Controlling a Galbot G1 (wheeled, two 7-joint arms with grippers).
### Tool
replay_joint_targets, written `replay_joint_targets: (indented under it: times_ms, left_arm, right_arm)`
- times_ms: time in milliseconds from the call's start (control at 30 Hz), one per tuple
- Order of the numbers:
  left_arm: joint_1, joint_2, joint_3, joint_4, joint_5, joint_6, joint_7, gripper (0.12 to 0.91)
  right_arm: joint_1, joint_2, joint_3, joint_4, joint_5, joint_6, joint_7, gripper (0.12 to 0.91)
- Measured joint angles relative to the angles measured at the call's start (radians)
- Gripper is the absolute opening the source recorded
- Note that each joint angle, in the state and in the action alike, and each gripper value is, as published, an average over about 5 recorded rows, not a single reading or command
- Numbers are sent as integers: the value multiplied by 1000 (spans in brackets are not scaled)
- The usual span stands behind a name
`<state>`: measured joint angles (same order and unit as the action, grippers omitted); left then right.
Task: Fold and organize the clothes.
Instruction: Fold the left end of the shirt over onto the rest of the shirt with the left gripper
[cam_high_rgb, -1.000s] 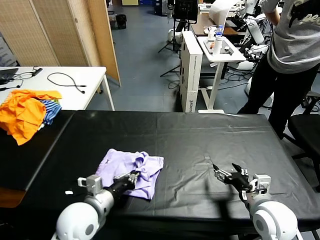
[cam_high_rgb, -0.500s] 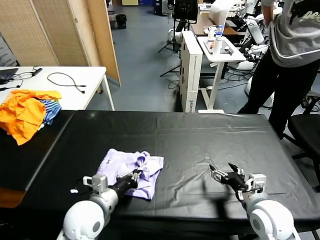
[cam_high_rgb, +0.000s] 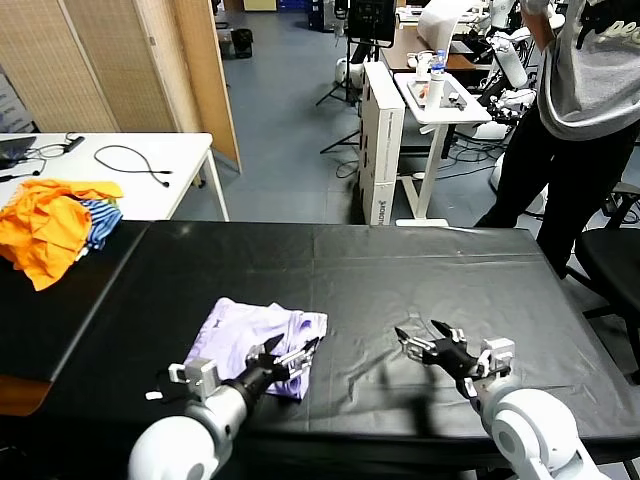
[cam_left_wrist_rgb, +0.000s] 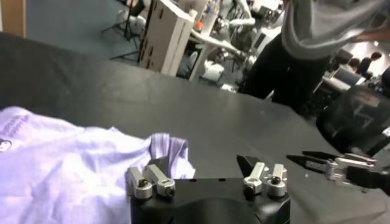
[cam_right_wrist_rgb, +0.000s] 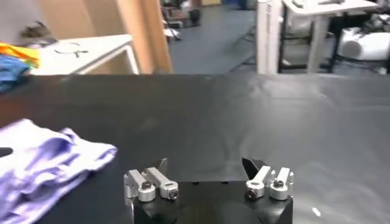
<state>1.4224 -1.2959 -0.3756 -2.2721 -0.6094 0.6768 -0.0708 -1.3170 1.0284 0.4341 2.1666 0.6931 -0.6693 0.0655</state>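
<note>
Lavender T-shirt (cam_high_rgb: 257, 333) lies folded into a rough rectangle (creased, small print on top); both arms' jaws spread wide, holding nothing.

The room is evenly and brightly lit from overhead, with no hard directional beam. The matte black cloth-covered table (cam_high_rgb: 400, 270) picks up soft pale sheens along its creases, strongest in the middle and toward the far edge. Faint, diffuse shadows lie on the cloth just beside the near arms. The creased pale lavender cotton T-shirt (cam_high_rgb: 255, 335) reads bright against the dark cloth, and in the left wrist view its near folds (cam_left_wrist_rgb: 55, 164) are washed out and soft. Both wrist views are hazy, with the far background blurred. The head view is sharper, though vertical lines lean slightly at its left and right edges.
</note>
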Motion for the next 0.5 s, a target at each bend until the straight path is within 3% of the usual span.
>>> replay_joint_targets:
  times_ms: [233, 500]
  left_arm:
    - [-25, 74, -125, -10, 25, -56, 1, 907]
    - [2, 122, -241, 2, 46, -66, 1, 907]
  right_arm:
    - [107, 15, -162, -47, -1, 13, 6, 907]
    - [278, 81, -350, -135, -8, 15, 4, 907]
